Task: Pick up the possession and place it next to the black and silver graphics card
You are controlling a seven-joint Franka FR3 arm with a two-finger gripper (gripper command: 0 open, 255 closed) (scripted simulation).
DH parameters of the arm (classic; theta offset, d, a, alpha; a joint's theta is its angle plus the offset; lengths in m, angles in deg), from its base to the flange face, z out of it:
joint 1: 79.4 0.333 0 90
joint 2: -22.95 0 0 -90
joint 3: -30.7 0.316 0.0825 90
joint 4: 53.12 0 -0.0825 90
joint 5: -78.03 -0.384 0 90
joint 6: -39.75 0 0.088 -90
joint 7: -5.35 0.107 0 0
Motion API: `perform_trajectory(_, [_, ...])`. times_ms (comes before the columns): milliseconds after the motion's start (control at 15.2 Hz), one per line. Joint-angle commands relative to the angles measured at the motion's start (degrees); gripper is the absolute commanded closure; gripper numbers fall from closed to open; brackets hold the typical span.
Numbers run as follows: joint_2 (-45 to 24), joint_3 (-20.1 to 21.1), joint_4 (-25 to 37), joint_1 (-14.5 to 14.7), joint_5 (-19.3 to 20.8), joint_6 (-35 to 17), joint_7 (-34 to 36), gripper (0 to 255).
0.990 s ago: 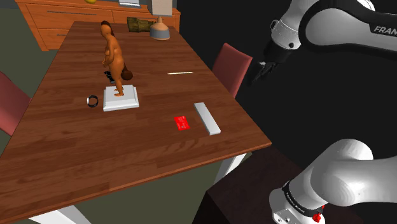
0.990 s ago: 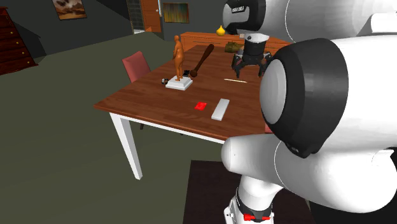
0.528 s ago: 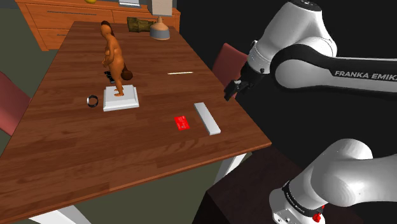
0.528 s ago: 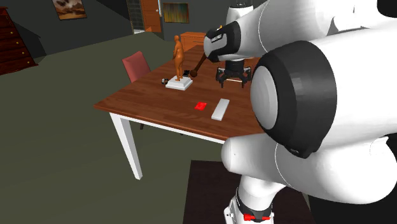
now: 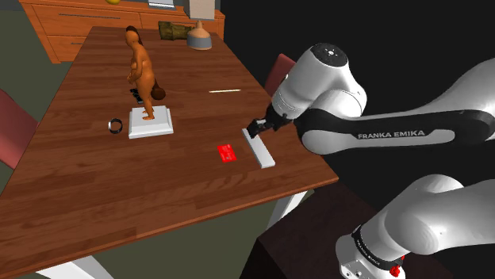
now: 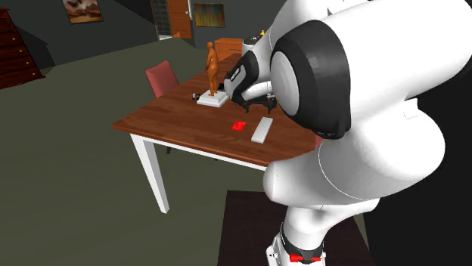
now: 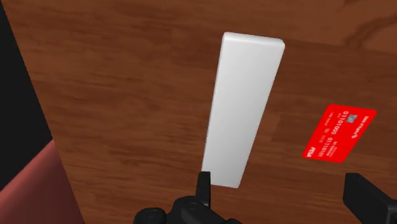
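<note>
we see the gripper (image 5: 255, 131) hanging over a brown wooden table (image 5: 87, 190), its fingers (image 7: 203, 183) spread apart and holding nothing, above one end of a white slab (image 7: 245, 108). the red card (image 7: 339, 133) lies flat near the slab, untouched. an orange statue (image 5: 140, 67) stands well apart. red chairs (image 6: 161, 78) sit on a dark floor (image 6: 76, 159).

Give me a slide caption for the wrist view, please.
Open gripper poised above a white bar, red card alongside.
</note>
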Motion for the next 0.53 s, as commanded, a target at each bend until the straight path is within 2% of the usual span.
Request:
perform_trajectory(0, [-3.65, 4.69, 0.41, -2.74, 2.38, -4.89, 5.92, 0])
perform_trajectory(132, [-7.74, 10.43, 1.76, -7.29, 6.55, -8.96, 12.72, 0])
perform_trajectory(264, [-11.89, 17.59, 3.79, -13.78, 12.74, -12.27, 20.94, 0])
perform_trajectory(396, [-16.21, 26.73, 6.62, -22.72, 21.69, -14.42, 31.14, 0])
perform_trajectory(462, [-18.60, 32.35, 8.43, -28.37, 27.51, -14.82, 37.18, 0])
